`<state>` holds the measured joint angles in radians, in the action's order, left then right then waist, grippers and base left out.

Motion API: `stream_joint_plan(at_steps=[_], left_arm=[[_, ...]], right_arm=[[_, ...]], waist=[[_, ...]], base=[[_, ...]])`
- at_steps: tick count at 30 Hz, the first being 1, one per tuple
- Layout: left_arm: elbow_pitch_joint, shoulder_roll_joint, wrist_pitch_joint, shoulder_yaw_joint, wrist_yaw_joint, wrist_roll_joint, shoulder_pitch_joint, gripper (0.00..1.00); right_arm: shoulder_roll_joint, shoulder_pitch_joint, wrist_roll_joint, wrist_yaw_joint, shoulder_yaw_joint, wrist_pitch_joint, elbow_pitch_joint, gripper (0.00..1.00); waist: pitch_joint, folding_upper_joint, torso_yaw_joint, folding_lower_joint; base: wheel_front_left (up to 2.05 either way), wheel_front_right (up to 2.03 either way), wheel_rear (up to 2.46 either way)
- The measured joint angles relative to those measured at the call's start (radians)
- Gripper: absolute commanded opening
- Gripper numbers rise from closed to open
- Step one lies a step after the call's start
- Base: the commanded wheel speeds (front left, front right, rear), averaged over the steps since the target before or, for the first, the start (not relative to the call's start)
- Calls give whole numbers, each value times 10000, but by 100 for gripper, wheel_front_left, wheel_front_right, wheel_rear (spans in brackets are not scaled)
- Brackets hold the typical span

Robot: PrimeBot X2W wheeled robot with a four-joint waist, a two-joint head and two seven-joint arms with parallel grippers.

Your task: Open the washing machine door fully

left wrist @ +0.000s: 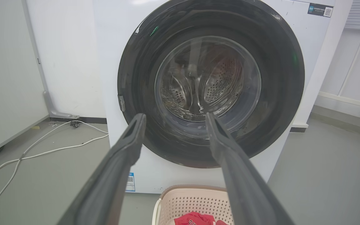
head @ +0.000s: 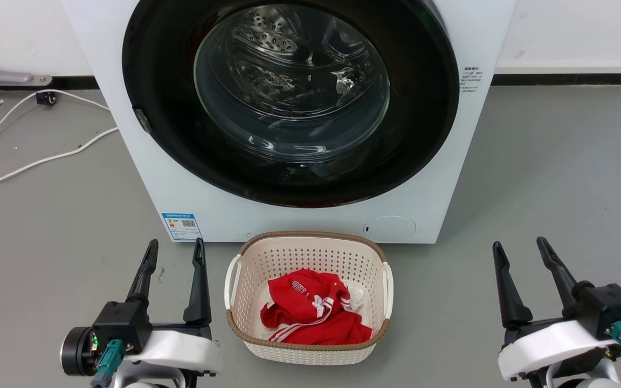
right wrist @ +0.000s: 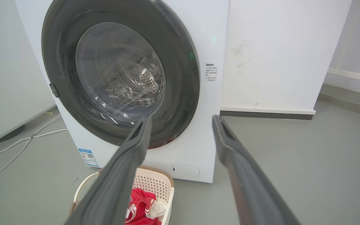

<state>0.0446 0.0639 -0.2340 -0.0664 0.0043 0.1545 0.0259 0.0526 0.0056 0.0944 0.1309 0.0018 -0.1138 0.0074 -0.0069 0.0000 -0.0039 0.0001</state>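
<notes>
Your washing machine door [head: 290,102] sat shut, flush in the front of the washing machine [head: 149,183]; the machine stood on the grey floor [head: 547,178] against the white wall; steel drum seen through the door's glass bowl; small grey catch [head: 142,121] at the door's left edge in the head view; you had the left gripper [head: 176,242] low at left, fingers apart, holding nothing, well apart from the door; right gripper [head: 519,243] low at right, fingers likewise apart and empty; cream basket [head: 310,240] on the floor between them, just before the machine's lower front edge, red garment [head: 310,312] inside; white cable [head: 35,161] lay across the floor to the machine's left
</notes>
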Motion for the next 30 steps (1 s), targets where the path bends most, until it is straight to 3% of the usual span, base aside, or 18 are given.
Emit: stream_joint_plan(at_steps=[15, 26, 27, 28, 29, 30], left_arm=[[10, -67, -261, 23, 46, -853, -63, 100], [75, -102, -263, 61, 44, -871, -106, 100], [79, -104, -263, 65, 44, -871, -106, 100], [82, -105, -263, 63, 44, -871, -107, 100], [81, -107, -263, 59, 44, -871, -107, 100], [79, -109, -263, 63, 44, -871, -108, 100]], right_arm=[[-2, 44, -800, 0, 21, -90, 4, 100], [-4, 48, -619, 0, 13, -98, 105, 100], [-4, 48, -556, 0, 15, -98, 121, 80], [-4, 48, -497, 0, 21, -94, 140, 18], [-4, 48, -451, 0, 31, -88, 161, 0], [-4, 48, -408, 0, 42, -86, 174, 0]], waist=[[-2, 0, -3, -1], [-12, 0, -21, 0], [-13, 0, -22, 0], [-12, 0, -23, 0], [-12, 0, -26, 0], [-12, 0, -29, -1]], base=[[0, 0, 0], [0, 0, 0], [0, 0, 0], [0, 0, 0], [0, 0, 0], [0, 0, 0]])
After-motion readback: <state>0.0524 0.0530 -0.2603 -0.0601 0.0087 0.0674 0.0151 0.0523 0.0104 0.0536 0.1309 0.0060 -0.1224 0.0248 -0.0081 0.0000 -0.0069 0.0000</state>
